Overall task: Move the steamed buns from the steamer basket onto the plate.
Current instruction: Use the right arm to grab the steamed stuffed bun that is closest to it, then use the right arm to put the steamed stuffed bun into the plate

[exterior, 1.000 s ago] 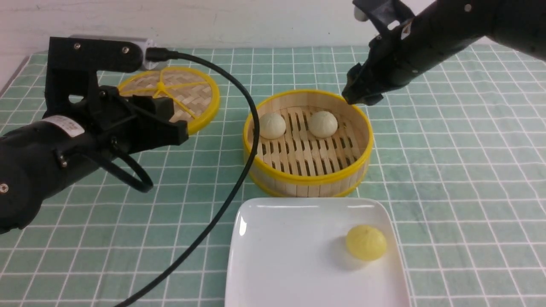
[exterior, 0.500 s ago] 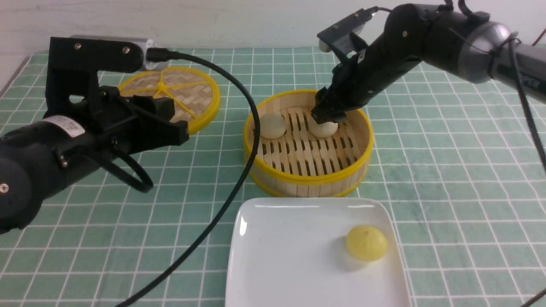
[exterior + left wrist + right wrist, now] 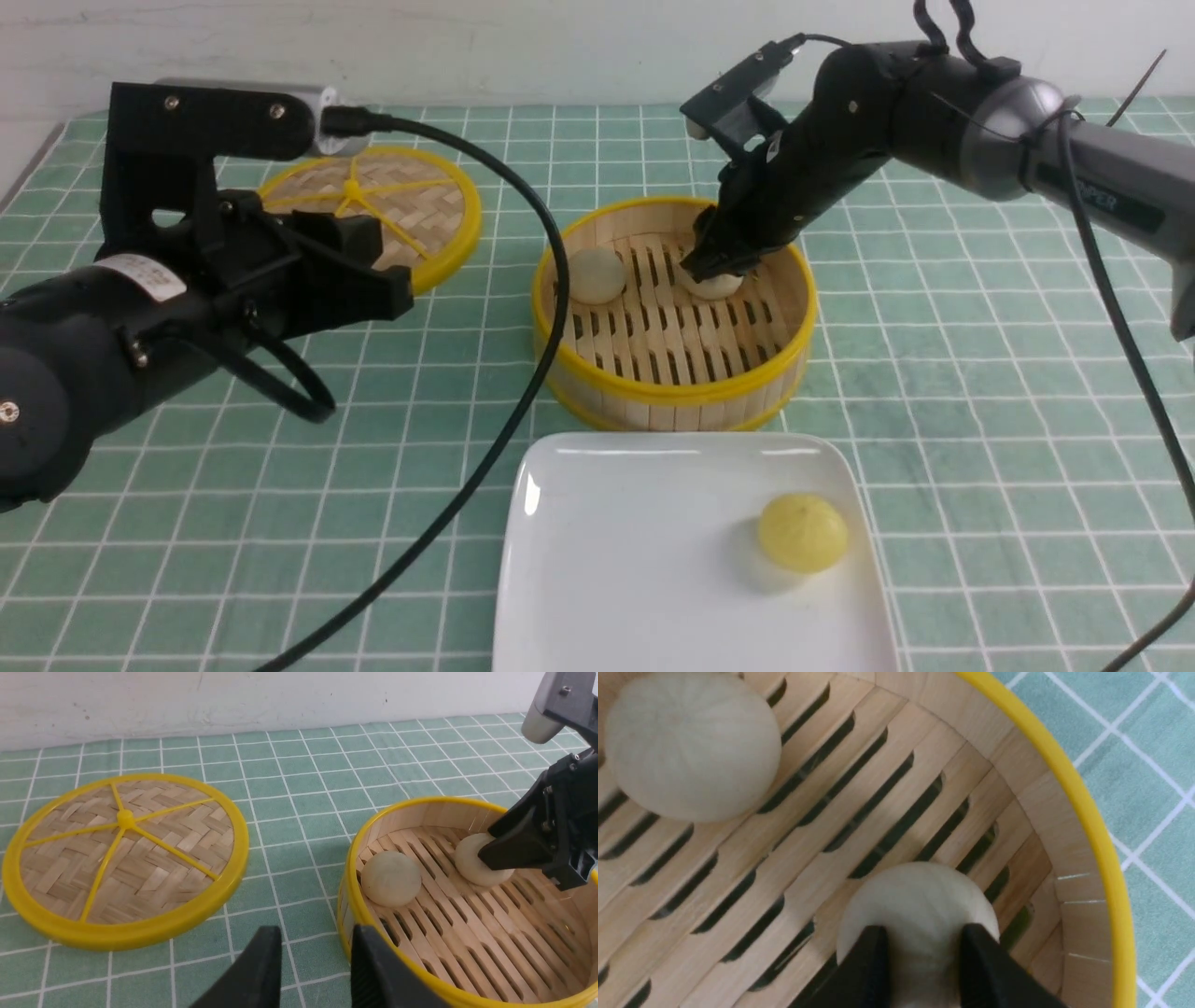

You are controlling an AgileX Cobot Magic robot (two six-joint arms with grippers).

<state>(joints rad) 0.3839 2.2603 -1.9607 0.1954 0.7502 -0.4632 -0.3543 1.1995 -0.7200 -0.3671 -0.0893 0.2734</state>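
**Mia:** Look; the right gripper (image 3: 714,266) is down inside the steamer basket (image 3: 672,392); its two black fingers (image 3: 873,970) are pinching a white bun (image 3: 717,285) from both sides; the bun looks a bit squashed where they press.

**Tom:** Where does that bun sit?

**Mia:** On the slats, close to the basket's far wall, a bit to the right; I think it is not lifted yet. The other white bun (image 3: 596,275) is by the left wall, with nothing touching it.

**Tom:** And the plate (image 3: 635,560)?

**Mia:** It is at the near edge of the table (image 3: 980,420), just in front of the basket; a yellow bun (image 3: 802,532) lies on it near its right edge; so one bun is done and two are left.

**Tom:** What is the left gripper (image 3: 315,961) doing?

**Mia:** Nothing much; it hangs over the left side of the table, near the lid (image 3: 373,210); its fingers are apart with nothing between them.

**Tom:** So what comes next?

**Mia:** I guess this is the grabbing step; next the arm should go straight up, high enough to get over the yellow rim; then come toward the near edge and put the bun on a bare bit of plate, not on top of the yellow one; the pinch should be soft, or the bun may get squished or pop out.
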